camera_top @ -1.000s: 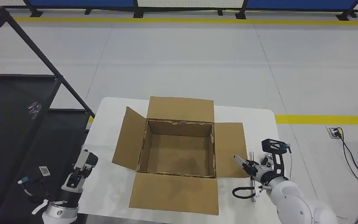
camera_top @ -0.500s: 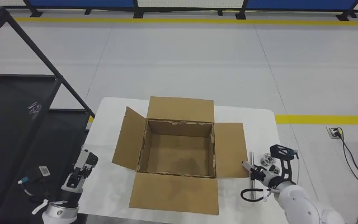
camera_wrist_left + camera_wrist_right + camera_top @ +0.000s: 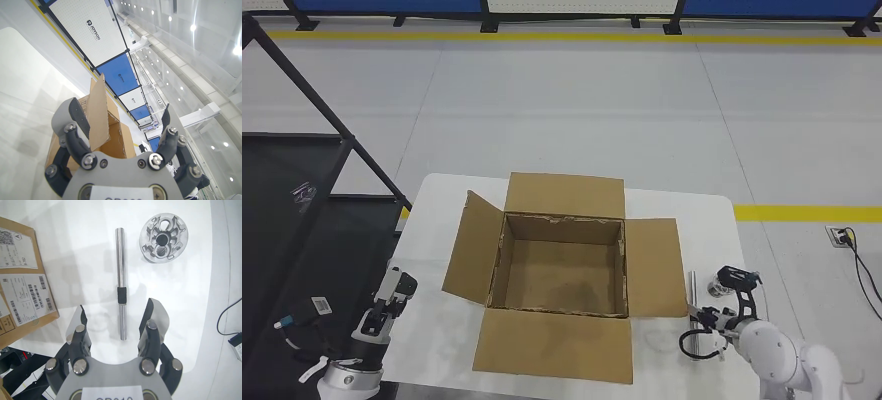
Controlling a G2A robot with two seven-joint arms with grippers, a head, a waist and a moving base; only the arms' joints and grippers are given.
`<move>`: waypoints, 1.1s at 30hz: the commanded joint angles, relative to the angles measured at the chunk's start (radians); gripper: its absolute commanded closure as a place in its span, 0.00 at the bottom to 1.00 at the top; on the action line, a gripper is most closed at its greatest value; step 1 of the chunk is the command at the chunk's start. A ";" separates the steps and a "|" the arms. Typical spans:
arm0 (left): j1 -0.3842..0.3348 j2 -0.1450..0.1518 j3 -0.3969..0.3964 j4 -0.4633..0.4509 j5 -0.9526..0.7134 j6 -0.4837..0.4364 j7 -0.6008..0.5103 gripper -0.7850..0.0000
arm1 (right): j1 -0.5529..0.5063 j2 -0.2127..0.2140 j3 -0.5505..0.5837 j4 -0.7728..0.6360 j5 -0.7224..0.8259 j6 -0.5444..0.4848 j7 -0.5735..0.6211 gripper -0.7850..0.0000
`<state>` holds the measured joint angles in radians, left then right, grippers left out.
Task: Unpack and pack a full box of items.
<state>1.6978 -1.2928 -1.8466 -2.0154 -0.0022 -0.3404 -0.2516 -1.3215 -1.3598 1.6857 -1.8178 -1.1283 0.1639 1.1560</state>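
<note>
An open cardboard box [image 3: 564,275] stands mid-table with its flaps spread; its inside looks bare. To the right of it on the white table lie a metal rod [image 3: 121,275] with a black band and a round cast metal part [image 3: 163,245]. My right gripper [image 3: 116,308] hangs open just above the rod's near end, one finger on each side, holding nothing. In the top view the right gripper [image 3: 710,318] is near the table's front right corner. My left gripper [image 3: 121,108] is open and empty, low at the table's left edge [image 3: 392,290], facing the box [image 3: 113,132].
The box's right flap [image 3: 22,275] with paper labels lies flat close beside the rod. The table's right edge [image 3: 209,294] runs just past the round part, with a black cable on the floor beyond. A dark rack [image 3: 302,230] stands left of the table.
My right gripper has drawn back from the box's right flap toward the table's front right corner. The left arm has kept still.
</note>
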 commanded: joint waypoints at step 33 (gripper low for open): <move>0.000 0.000 0.000 0.000 0.000 0.000 0.000 0.00 | 0.104 0.016 -0.118 0.139 -0.144 0.031 0.049 0.54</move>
<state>1.6978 -1.2928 -1.8466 -2.0154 -0.0022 -0.3404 -0.2516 -1.2228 -1.3450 1.5714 -1.6852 -1.2568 0.1879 1.1958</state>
